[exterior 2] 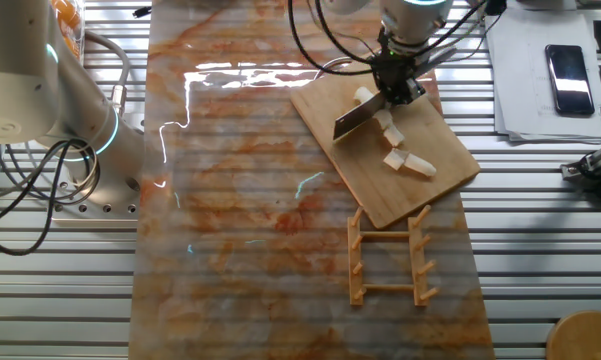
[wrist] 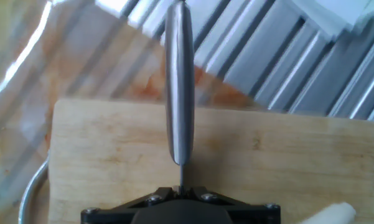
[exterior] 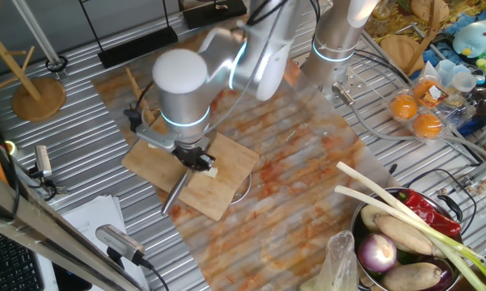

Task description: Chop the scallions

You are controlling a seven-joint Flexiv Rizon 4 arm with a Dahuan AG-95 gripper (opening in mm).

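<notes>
- Scallions [exterior 2: 395, 140]: already in several short cream-white chunks, lying in a loose row down the middle of the cutting board [exterior 2: 380, 160] in the other fixed view; one chunk touches the blade, the rest trail toward the board's near corner
- One fixed view shows only one pale stub [exterior: 211, 171], just beside the gripper; hand view catches a pale bit at the bottom right corner [wrist: 333, 213]
- Knife [exterior 2: 357, 116]: blade angled down onto the board by the top chunk; handle [exterior: 176, 191] sticks out over the board edge in one fixed view; hand view looks straight along the steel handle [wrist: 179, 87]
- Gripper [exterior 2: 398, 84]: fingers clamped together on the knife, directly above the chunks
- Board sits on a glossy orange-marbled mat [exterior 2: 240, 200]; what looks like a metal dish rim [wrist: 31, 186] peeks from under its edge, so the board may rock
- Judgement: chopping well under way, prob. a few cuts left on the longer chunks
- To do it well: keep blade square across the stalk, press straight down till it meets wood, lift clear, step along to the next uncut bit; avoid sideways drag, which would push the light chunks off
- Nearby, apart from the work: wooden rack [exterior 2: 390, 256] below the board; bowl of veg w/ long green-leaved stalks [exterior: 412, 206] and red onion [exterior: 378, 252] at the table's far side
</notes>
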